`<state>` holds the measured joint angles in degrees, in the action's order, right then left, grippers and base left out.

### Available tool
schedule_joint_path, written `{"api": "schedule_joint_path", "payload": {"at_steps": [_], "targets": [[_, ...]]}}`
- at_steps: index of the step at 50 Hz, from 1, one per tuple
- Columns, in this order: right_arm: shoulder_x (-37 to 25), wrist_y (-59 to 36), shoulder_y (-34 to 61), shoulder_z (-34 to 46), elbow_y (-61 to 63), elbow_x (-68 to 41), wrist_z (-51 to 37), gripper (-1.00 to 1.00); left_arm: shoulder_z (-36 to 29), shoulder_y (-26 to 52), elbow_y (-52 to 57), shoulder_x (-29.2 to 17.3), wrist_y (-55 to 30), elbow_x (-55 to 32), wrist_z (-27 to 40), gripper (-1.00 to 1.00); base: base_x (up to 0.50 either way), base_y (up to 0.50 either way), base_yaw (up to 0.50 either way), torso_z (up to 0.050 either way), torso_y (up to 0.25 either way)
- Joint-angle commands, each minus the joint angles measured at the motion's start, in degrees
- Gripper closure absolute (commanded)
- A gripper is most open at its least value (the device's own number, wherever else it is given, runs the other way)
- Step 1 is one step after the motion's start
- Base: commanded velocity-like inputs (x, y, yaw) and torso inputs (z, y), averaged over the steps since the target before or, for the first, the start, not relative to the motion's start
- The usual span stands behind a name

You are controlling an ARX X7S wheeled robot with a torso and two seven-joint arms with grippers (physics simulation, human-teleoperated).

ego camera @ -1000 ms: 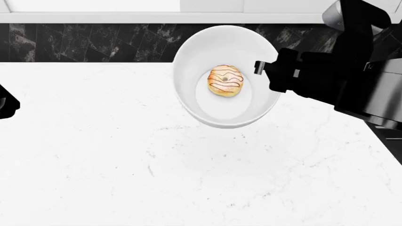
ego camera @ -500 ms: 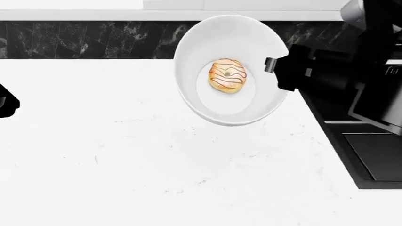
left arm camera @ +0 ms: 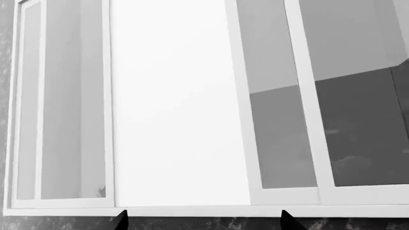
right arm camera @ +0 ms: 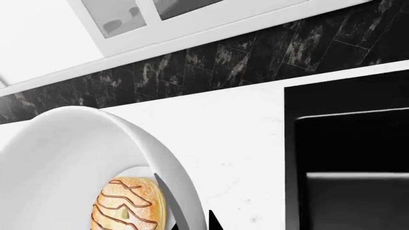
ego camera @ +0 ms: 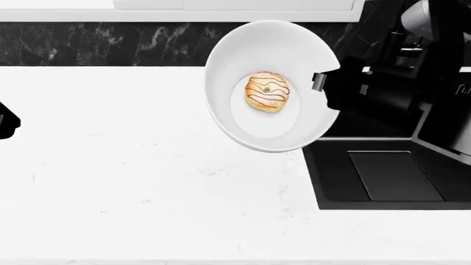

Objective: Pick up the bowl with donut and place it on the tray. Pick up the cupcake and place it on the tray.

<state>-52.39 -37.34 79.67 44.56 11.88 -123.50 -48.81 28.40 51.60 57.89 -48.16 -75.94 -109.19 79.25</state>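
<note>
The right gripper [ego camera: 318,81] holds the bowl [ego camera: 268,44] by its rim on the side toward the sink. In the right wrist view, one finger [right arm camera: 167,201] lies inside the bowl against the inner wall and the other finger tip sits just outside the wall, so the rim is pinched between the two fingers. The fingers are set narrow, closed on the thin wall.

In the head view, the bowl appears raised off the white marble counter [ego camera: 132,182] and tilted, its far rim overlapping the dark tiled backsplash [ego camera: 96,41]. The bowl hangs over the counter edge next to the black sink [ego camera: 390,176]. The donut [ego camera: 266,92] rests on the bowl floor, near the centre, apart from the fingers.

The left gripper [left arm camera: 203,221] shows only two dark finger tips at the frame edge in the left wrist view, set well apart with nothing between them; they face a white-framed window [left arm camera: 179,105]. In the head view, part of the left arm [ego camera: 6,121] shows at the counter's left edge.
</note>
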Motion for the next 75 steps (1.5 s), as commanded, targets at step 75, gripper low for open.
{"api": "schedule_joint_path", "payload": {"at_steps": [75], "targets": [[-2.2,0.4,-1.0,-1.8,1.4,1.5,1.3,1.0,-2.1,1.3,0.0,-1.4,1.8,-0.2,1.0,-1.0,0.0,-0.5,0.0,0.0,0.001]]}}
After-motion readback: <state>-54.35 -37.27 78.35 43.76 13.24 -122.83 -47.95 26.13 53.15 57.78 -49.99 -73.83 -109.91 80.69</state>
